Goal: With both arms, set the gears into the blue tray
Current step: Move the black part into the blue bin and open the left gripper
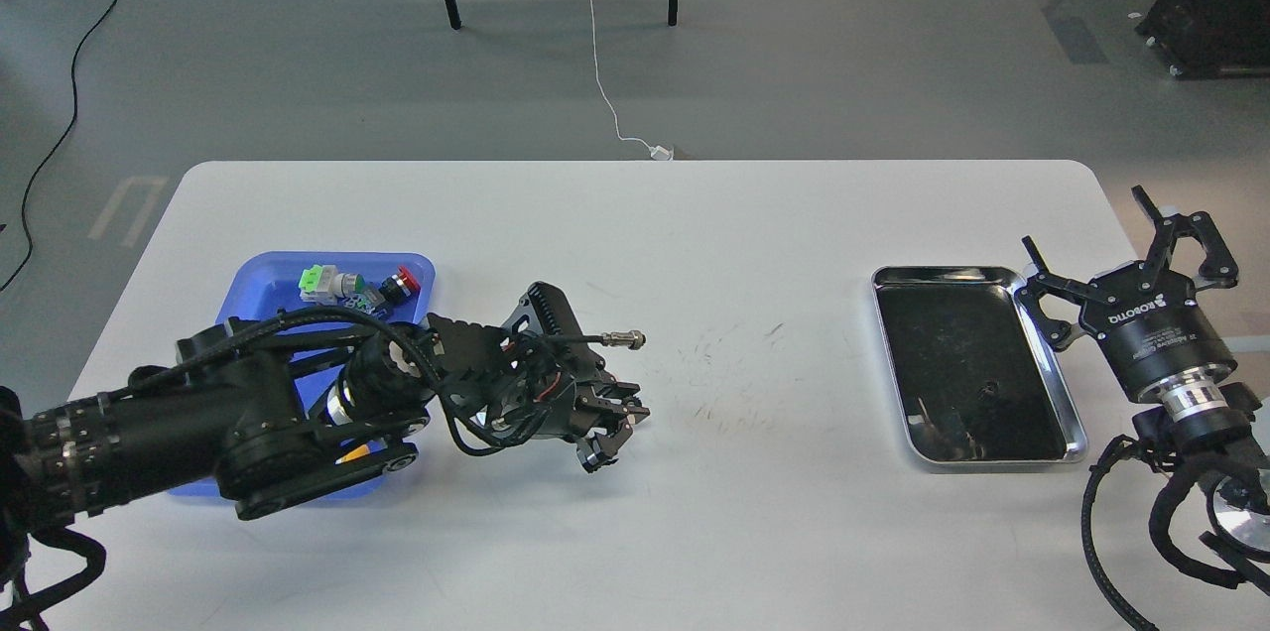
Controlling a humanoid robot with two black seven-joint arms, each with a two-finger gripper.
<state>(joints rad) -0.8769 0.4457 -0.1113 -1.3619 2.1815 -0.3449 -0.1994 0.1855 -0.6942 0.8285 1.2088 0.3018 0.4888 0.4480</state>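
Left gripper (610, 428), jaws unreadable, right of bright-blue plastic tray (260, 286); right gripper (1156, 234) jaws wide. Tiny black gear (987, 390) in steel tray (1042, 368), near the centre—easily fumbled.

Bright-blue tray (260, 276) far left; tiny black gear (987, 387) in steel tray (1044, 365)

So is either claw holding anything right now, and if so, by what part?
The right claw is open and holds nothing. The left claw is dark and its fingers can't be told apart, so whether it holds a gear cannot be told.
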